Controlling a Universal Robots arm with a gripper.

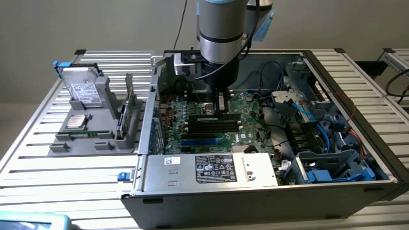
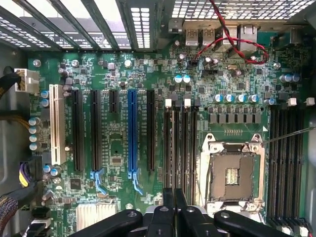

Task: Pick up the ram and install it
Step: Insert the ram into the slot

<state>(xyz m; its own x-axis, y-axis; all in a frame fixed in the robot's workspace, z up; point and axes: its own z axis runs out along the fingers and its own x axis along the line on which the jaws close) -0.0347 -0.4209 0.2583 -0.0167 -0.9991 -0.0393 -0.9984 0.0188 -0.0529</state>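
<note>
The ram (image 1: pixel 214 118), a narrow green stick with a pale label, stands upright along the bank of black memory slots (image 1: pixel 213 127) on the motherboard inside the open computer case (image 1: pixel 191 201). My gripper (image 1: pixel 221 106) hangs straight over the stick's middle, its fingertips at the top edge. Whether they touch or clasp the stick, I cannot tell. In the wrist view the gripper (image 2: pixel 174 197) has its black fingers pressed together above the memory slots (image 2: pixel 180 143). There the stick's edge cannot be picked out from the slots.
A silver power supply (image 1: pixel 214 170) spans the case's near side. Blue and black cables (image 1: pixel 307 115) and drive cages fill the exterior view's right. A grey fixture (image 1: pixel 89 136) on the slatted table holds a silver drive (image 1: pixel 83 91). An open CPU socket (image 2: pixel 232 175) lies beside the slots.
</note>
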